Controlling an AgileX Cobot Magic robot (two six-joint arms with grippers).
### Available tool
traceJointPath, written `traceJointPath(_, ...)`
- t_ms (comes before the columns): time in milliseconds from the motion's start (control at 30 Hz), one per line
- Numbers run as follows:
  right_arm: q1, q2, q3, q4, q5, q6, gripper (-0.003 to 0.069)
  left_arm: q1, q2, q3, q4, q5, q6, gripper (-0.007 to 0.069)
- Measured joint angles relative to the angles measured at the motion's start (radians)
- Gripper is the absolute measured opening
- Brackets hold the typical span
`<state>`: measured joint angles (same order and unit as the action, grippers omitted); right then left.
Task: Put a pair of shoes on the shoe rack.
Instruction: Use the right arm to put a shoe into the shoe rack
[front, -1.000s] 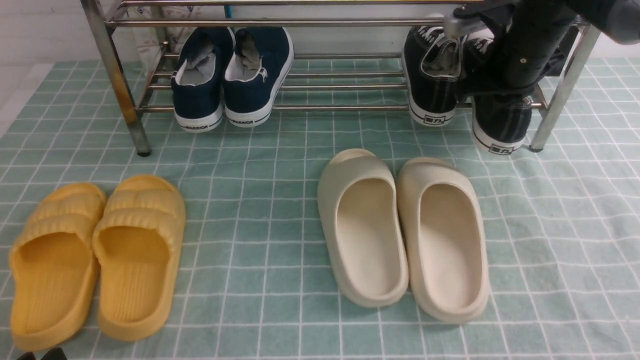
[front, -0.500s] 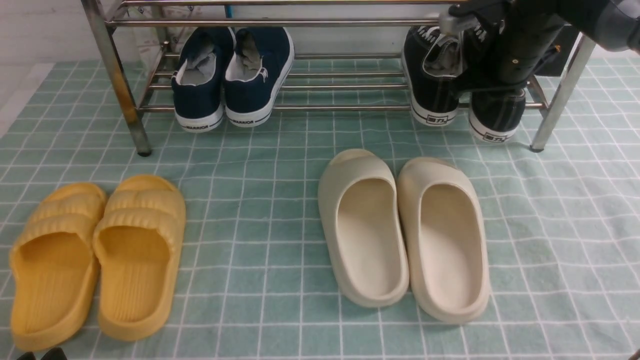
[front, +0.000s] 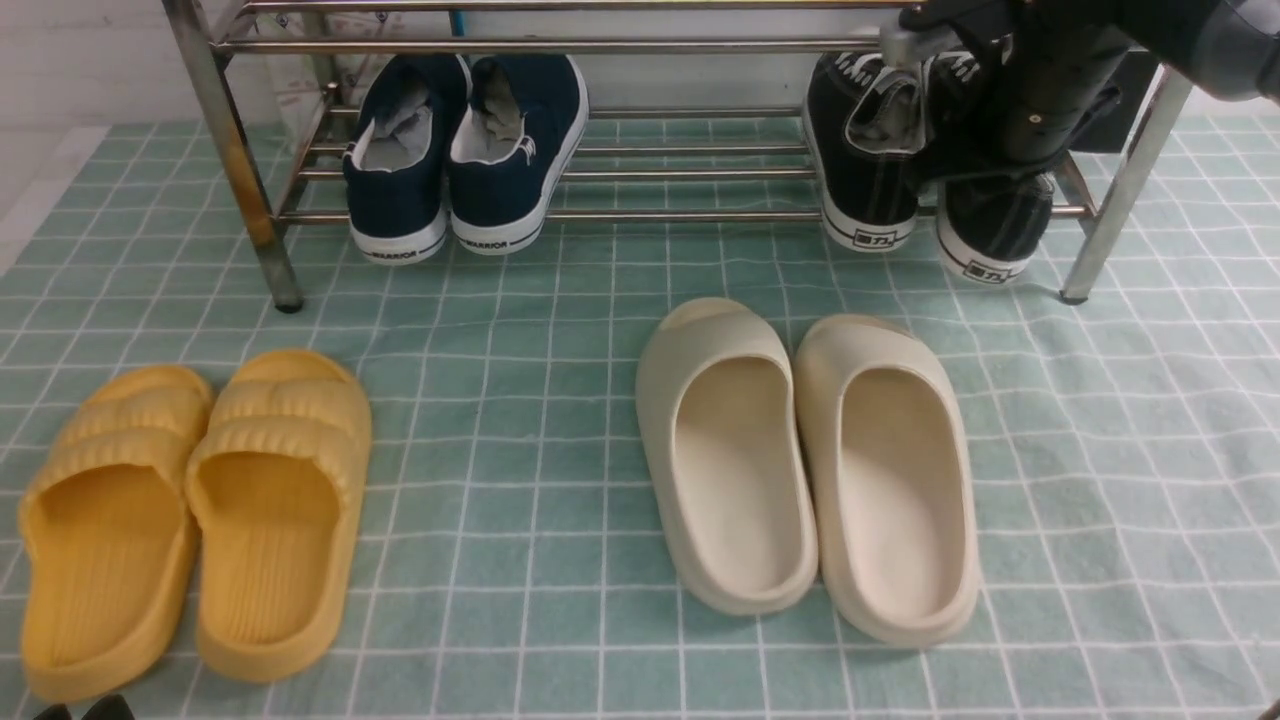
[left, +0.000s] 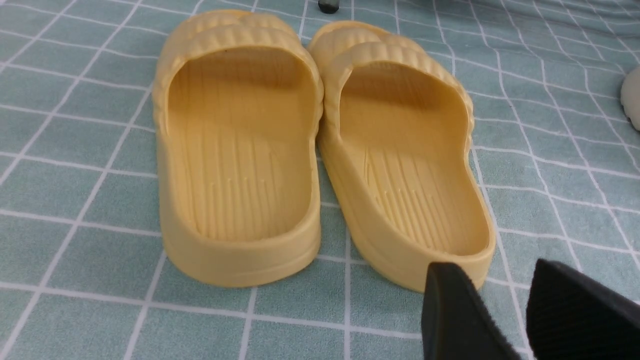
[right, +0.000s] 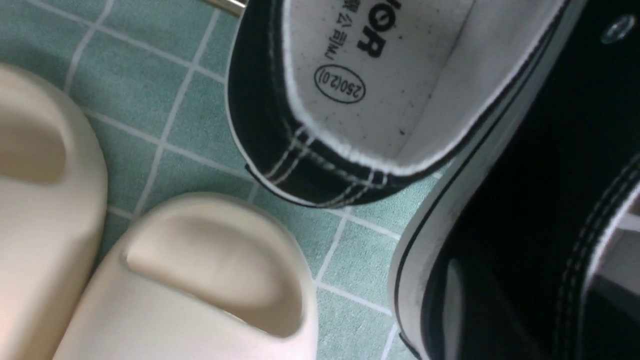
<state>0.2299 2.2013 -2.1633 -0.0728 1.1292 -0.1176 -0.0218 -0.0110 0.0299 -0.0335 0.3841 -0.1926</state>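
Front view: in the upper right of the frame the right arm (front: 1060, 90) is reaching down over the pair of shoes on the lowest tier of the shoe rack (front: 680, 214). The inner sneaker (front: 868, 170) is sitting fairly square. The outer sneaker (front: 992, 240) is hanging its heel further past the front bar, so it probably wants nudging deeper before the arm is lifting away, straight up and clear of the upper rail. The right gripper is partly hidden; I cannot tell whether it is gripping.

Left wrist view: the left gripper (left: 492, 280) is hovering open and empty beside the yellow slippers (left: 240, 150).

Right wrist view: the fingers are showing only faintly. Both sneaker heels are lying close to the cream slippers (right: 200, 280), so the arm should be withdrawing without brushing those.
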Motion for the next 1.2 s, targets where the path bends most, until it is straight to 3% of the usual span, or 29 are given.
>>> traceJointPath(67,0.0,-0.016,-0.002,-0.007,0.038,0.005,0.0372,0.0,0.0,0.0,0.0,0.0,0.0,0.0239)
traceJointPath(100,0.0,-0.017,-0.002,-0.007,0.038,0.005,0.0381,0.0,0.0,0.0,0.0,0.0,0.0,0.0239)
traceJointPath(167,0.0,-0.044,-0.005,-0.007,0.093,0.006,0.0463,0.0,0.0,0.0,0.0,0.0,0.0,0.0239)
traceJointPath(367,0.0,-0.098,-0.006,0.001,0.117,0.005,0.0486,0.0,0.0,0.0,0.0,0.0,0.0,0.0239)
traceJointPath(467,0.0,-0.134,0.019,0.022,0.116,0.005,0.0453,0.0,0.0,0.0,0.0,0.0,0.0,0.0239)
traceJointPath(633,0.0,-0.274,0.191,0.098,0.115,-0.007,0.0311,0.0,0.0,0.0,0.0,0.0,0.0,0.0239)
traceJointPath(733,0.0,-0.38,0.4,0.147,0.107,-0.035,0.0138,0.0,0.0,0.0,0.0,0.0,0.0,0.0239)
traceJointPath(767,0.0,-0.385,0.413,0.152,0.103,-0.036,0.0118,0.0,0.0,0.0,0.0,0.0,0.0,0.0239)
traceJointPath(833,0.0,-0.422,0.562,0.187,-0.021,-0.041,0.001,0.0,0.0,0.0,0.0,0.0,0.0,0.0239)
traceJointPath(1100,0.0,-0.364,0.722,0.195,-0.459,-0.003,-0.0003,0.0,0.0,0.0,0.0,0.0,0.0,0.0239)
traceJointPath(1200,0.0,-0.328,0.699,0.146,-0.506,0.059,-0.0003,0.0,0.0,0.0,0.0,0.0,0.0,0.0239)
